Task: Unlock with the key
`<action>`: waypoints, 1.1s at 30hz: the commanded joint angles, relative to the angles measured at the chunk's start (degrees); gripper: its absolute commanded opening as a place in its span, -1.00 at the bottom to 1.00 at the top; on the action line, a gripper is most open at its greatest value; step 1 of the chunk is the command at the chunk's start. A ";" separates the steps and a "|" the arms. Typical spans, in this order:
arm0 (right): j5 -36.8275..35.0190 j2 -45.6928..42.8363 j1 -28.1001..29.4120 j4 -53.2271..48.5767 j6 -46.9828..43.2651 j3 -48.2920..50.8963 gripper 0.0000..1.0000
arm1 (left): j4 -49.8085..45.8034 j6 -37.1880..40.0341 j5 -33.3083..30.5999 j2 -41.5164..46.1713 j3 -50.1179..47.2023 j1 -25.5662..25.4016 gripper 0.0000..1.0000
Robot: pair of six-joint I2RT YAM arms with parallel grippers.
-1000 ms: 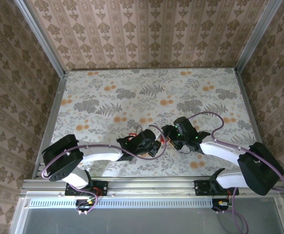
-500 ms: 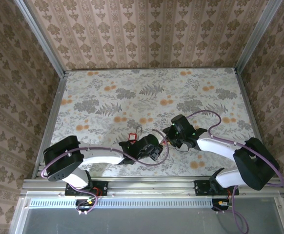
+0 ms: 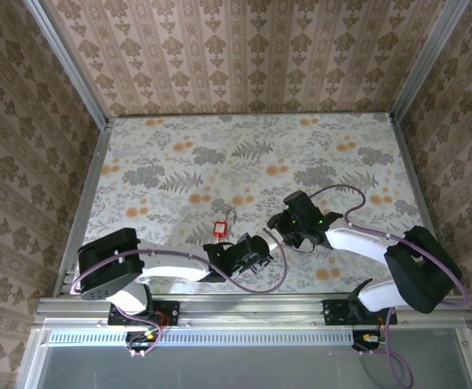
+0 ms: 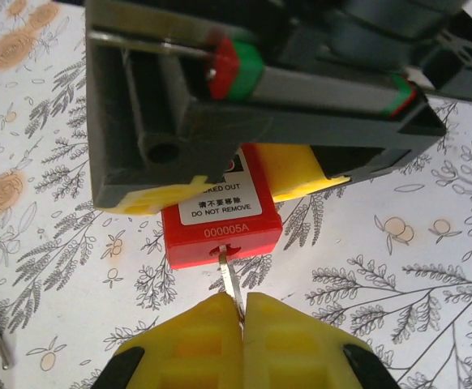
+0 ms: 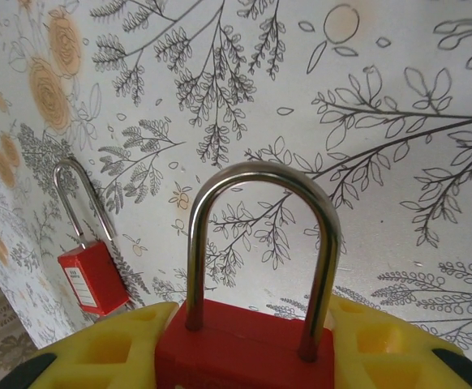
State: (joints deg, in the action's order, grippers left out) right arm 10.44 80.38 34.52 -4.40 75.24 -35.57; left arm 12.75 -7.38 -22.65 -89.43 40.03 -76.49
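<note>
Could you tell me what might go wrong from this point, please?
1. The left gripper pinches the key at its very fingertips, with thin blade bare below the padlock. Turning may make the key slip or bend.
2. The right gripper holds the padlock by its body, so the twist could rotate the whole padlock in that grip rather than the cylinder.

Held lock (image 5: 244, 348): red body, silver shackle. Loose lock (image 5: 92, 277): identical (white label, black print). Key (image 4: 231, 284): silver. Fingers (image 4: 187, 340): yellow. Surface (image 3: 220, 154): white, with grey foliage and orange blooms. Walls (image 3: 244, 49): beige, striped damask pattern. Cables (image 3: 341, 187): purple. Arms (image 3: 171, 261): white and black.
</note>
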 commanded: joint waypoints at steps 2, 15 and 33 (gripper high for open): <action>1.17 1.45 -0.16 0.15 0.49 -0.70 -0.75 | 11.10 7.78 -0.19 3.94 -4.35 -0.59 -0.90; 0.39 0.17 -0.41 -0.92 -0.10 -0.89 -0.77 | 7.92 -9.86 18.53 21.00 -12.33 8.74 0.55; -0.20 -4.30 -0.51 -0.01 0.54 -1.96 -0.77 | 28.96 -47.12 34.46 9.43 -14.43 15.22 0.64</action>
State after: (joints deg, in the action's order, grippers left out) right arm 11.14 77.34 34.26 -4.49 75.42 -36.03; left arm 34.20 -47.86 9.28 -78.72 25.85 -61.76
